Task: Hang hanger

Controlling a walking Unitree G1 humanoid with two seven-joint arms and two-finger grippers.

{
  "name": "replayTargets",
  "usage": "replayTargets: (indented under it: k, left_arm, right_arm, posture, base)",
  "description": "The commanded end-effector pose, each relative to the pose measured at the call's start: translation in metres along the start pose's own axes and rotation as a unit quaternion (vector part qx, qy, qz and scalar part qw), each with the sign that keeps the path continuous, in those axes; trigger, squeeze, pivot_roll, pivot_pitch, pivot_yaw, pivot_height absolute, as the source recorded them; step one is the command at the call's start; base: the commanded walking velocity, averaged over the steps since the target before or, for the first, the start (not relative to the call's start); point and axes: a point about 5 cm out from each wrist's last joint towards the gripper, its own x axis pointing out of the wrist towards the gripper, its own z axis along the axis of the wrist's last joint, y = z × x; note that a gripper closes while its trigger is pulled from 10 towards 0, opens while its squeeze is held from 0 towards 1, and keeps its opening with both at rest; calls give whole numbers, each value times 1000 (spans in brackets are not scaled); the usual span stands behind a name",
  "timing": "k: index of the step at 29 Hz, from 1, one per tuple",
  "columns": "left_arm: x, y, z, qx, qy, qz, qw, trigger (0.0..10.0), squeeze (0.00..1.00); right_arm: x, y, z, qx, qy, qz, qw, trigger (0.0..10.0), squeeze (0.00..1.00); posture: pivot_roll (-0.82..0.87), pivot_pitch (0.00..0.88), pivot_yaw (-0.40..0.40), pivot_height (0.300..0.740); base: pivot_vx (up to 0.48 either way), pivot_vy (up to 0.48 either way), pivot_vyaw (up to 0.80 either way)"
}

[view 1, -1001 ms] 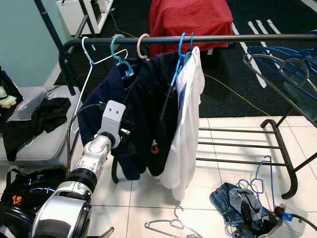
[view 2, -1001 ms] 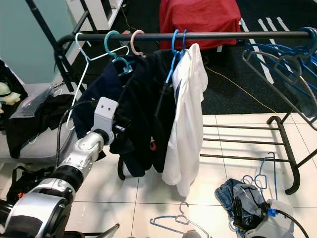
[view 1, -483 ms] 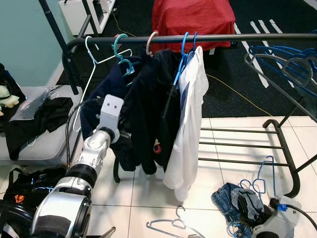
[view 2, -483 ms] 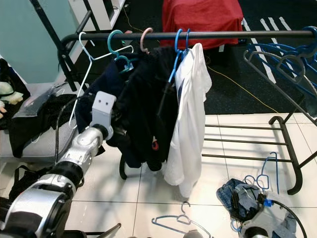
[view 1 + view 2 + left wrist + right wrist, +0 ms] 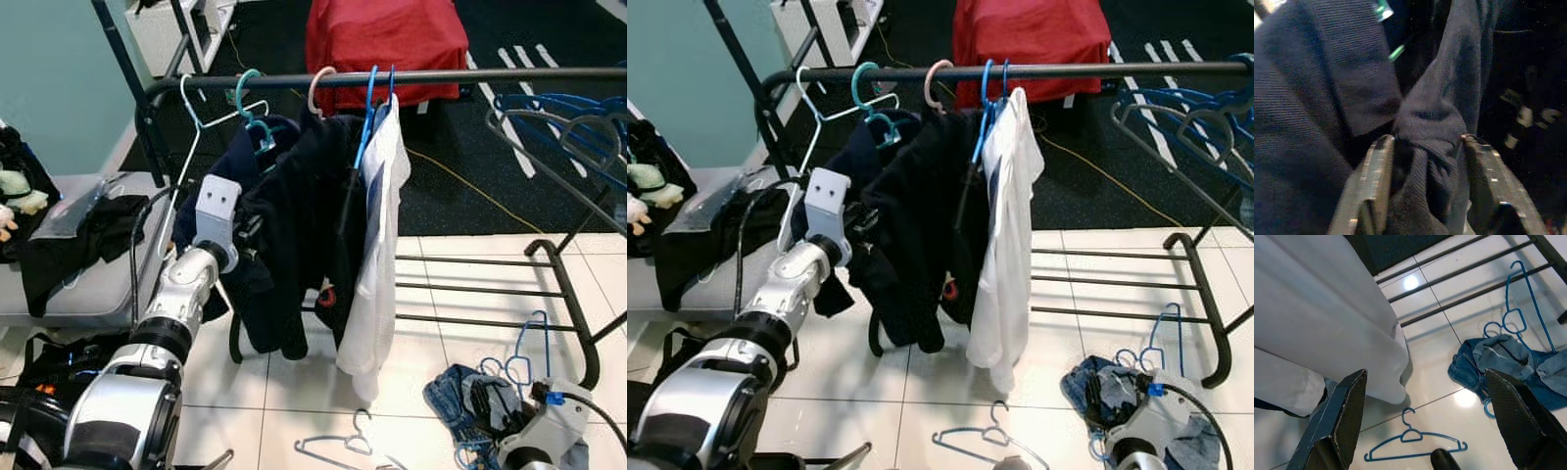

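A black clothes rail (image 5: 460, 76) was seen spanning the scene, with several hangers hooked on it: a white wire hanger (image 5: 188, 98), a teal hanger (image 5: 247, 96), a pink hook (image 5: 316, 86) and blue hangers (image 5: 375, 90). From these a dark navy garment (image 5: 294, 225) and a white shirt (image 5: 380, 245) were hung side by side, touching.

The left gripper (image 5: 1422, 191) was raised to the navy garment below the teal hanger, and in the left wrist view a bunched fold of the dark cloth was held pinched between its fingers (image 5: 1374, 186).

The right gripper (image 5: 1425, 426) was held low over the tiled floor (image 5: 460, 338), its fingers (image 5: 1342, 416) spread wide with nothing between them. Beneath it a light blue hanger (image 5: 1413, 440) was lying flat on the floor just below the shirt's hem, and crumpled jeans (image 5: 1498, 364) with another blue hanger (image 5: 1520, 303) lay near the rack's base bars.
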Motion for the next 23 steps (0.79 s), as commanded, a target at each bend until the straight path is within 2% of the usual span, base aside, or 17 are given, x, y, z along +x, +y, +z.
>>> replayTargets:
  k: [1,2,6,8,10,13,15,20,23]
  left_arm:
    - [-3,-11,-11,5,18,-34,999,10000,1000]
    - [-3,-15,-12,8,21,-50,999,10000,0]
    - [-2,-19,-12,8,21,-65,998,10000,0]
    - [-1,-27,-10,9,16,-94,995,10000,0]
    - [-1,-27,-10,9,16,-94,995,10000,0]
    - [2,-40,-6,-2,0,-139,990,10000,0]
    - [3,-45,-3,-6,-7,-148,989,10000,0]
    - [7,-50,2,-6,-19,-148,989,10000,0]
    - [12,-53,6,1,-21,-131,991,10000,0]
  right_arm:
    - [-3,-4,-8,0,14,-7,1000,10000,0]
    - [-4,-4,-9,1,13,-7,1000,10000,0]
    - [-4,-4,-9,1,13,-7,1000,10000,0]
    - [-5,-3,-10,2,13,-7,1000,10000,0]
    - [-5,-3,-10,2,13,-7,1000,10000,0]
    - [-6,-3,-12,2,12,-7,1000,10000,0]
    - [-7,-3,-12,3,12,-7,1000,10000,0]
    - [-8,-4,-13,3,12,-7,1000,10000,0]
    - [-10,-5,-15,3,12,-7,1000,10000,0]
  posture:
    - [-283,159,119,710]
    - [-284,164,123,710]
    - [-284,164,123,710]
    - [-283,168,126,710]
    - [-283,168,126,710]
    - [-284,173,131,710]
    - [-285,176,132,710]
    - [-284,179,133,710]
    - [-288,183,133,710]
  base:
    - [0,0,0]
    - [0,0,0]
    - [0,0,0]
    - [0,0,0]
    - [0,0,0]
    - [0,0,0]
    - [0,0,0]
    - [0,0,0]
    - [0,0,0]
